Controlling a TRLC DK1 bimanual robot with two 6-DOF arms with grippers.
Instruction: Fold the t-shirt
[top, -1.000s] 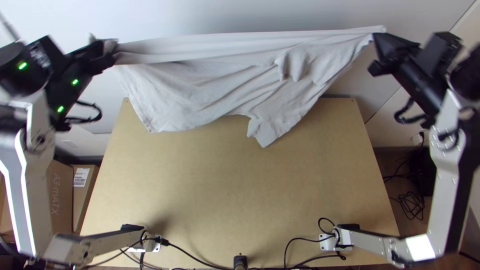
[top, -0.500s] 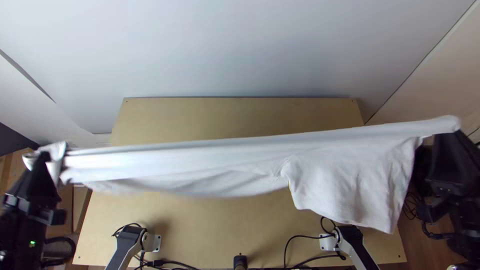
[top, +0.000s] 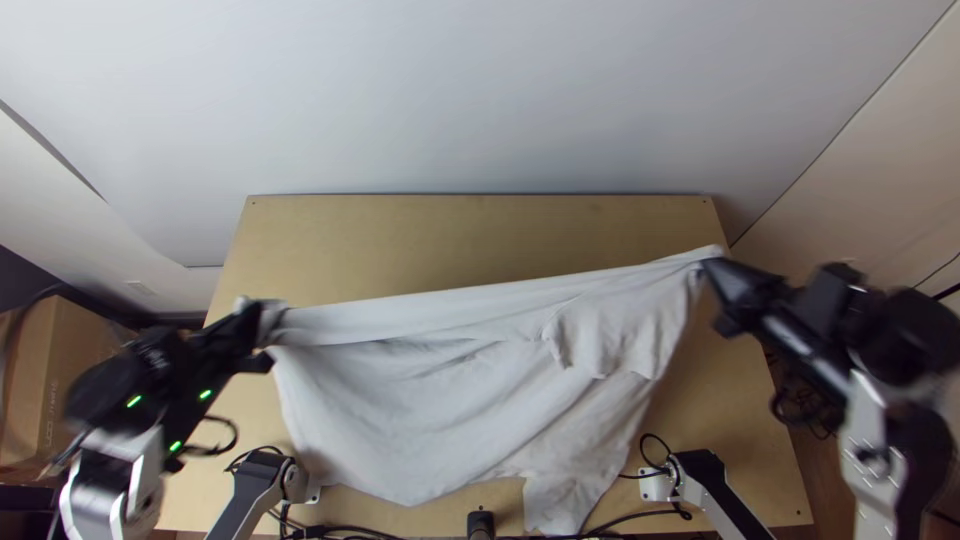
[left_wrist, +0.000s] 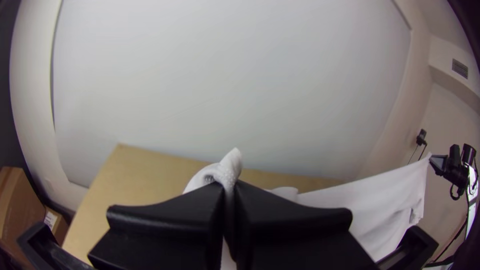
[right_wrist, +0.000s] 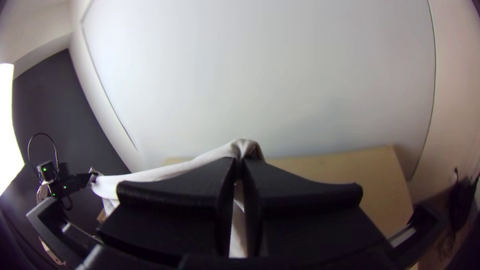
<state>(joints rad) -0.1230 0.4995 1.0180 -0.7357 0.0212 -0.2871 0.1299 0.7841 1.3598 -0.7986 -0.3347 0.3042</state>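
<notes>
Light is bright, soft | right wrist view: white patch (right_wrist: 7, 120) glares | top view: left arm (top: 115, 395), right arm (top: 895, 375) blur | wrist views bend edges, darken corners

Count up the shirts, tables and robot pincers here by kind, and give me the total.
T-shirt: 1, stretched between the pincers
Table: 1
Pincers: 2, the left pincer and the right pincer
Total: 4

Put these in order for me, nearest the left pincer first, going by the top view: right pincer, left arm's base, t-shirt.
1. T-shirt: one end held in the left pincer.
2. Left arm's base: near side, on the left.
3. Right pincer: over on the right, gripping the T-shirt's other end.
</notes>
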